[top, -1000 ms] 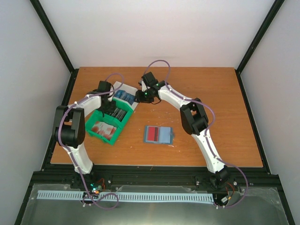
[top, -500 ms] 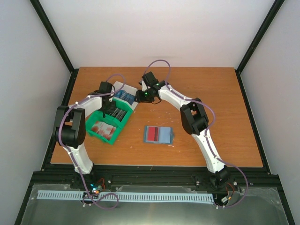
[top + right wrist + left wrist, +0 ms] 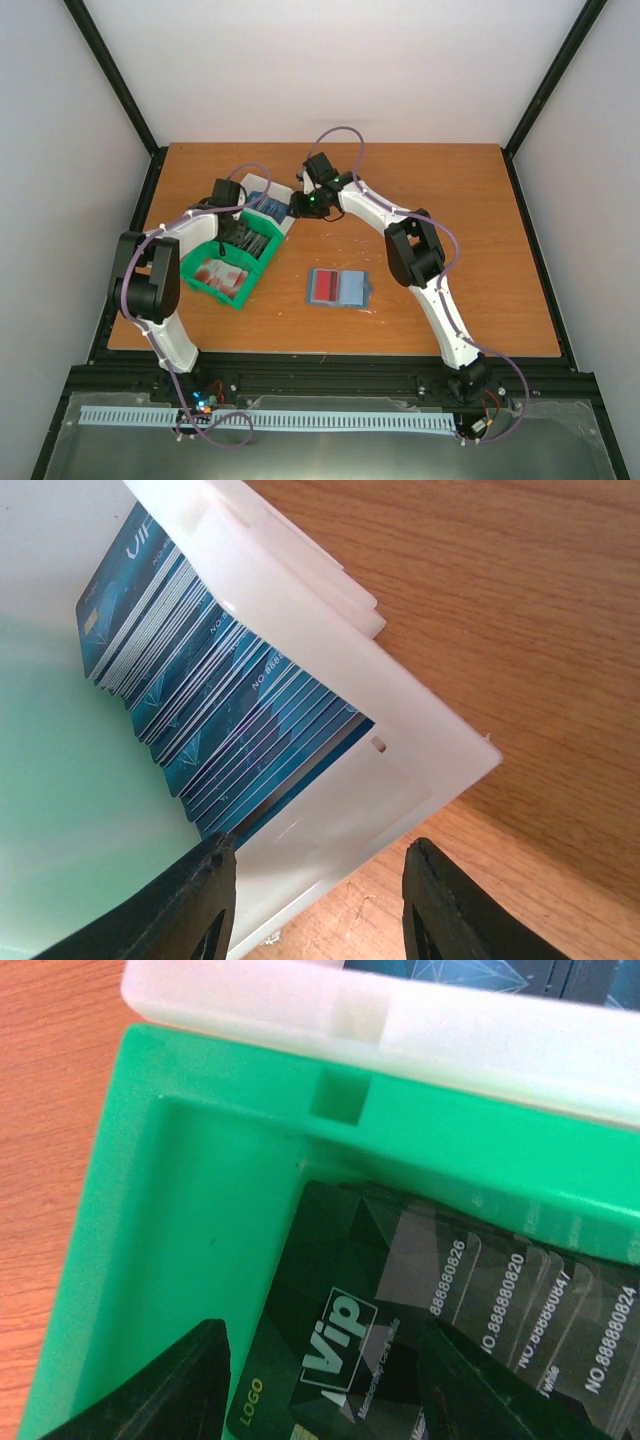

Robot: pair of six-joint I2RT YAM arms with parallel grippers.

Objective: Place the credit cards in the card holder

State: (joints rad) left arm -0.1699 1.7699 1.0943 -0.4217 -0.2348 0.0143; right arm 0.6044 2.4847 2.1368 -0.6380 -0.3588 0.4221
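Pick-up stage, it is judged: the left hand point(image 3: 320, 1360) is held parted over the dark credit cards point(image 3: 400, 1280), the right hand point(image 3: 318, 880) parted over the white bin point(image 3: 330, 610); one card must be pinched.

The green bin point(image 3: 180, 1210) holds dark cards point(image 3: 400, 1340), the white bin point(image 3: 330, 650) blue patterned cards point(image 3: 200, 700).

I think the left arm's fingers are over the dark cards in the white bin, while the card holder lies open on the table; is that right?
Not quite: the left wrist view shows the dark cards in the green bin, not the white bin beside it. The left arm's fingers are over them, and the card holder does lie open on the table.
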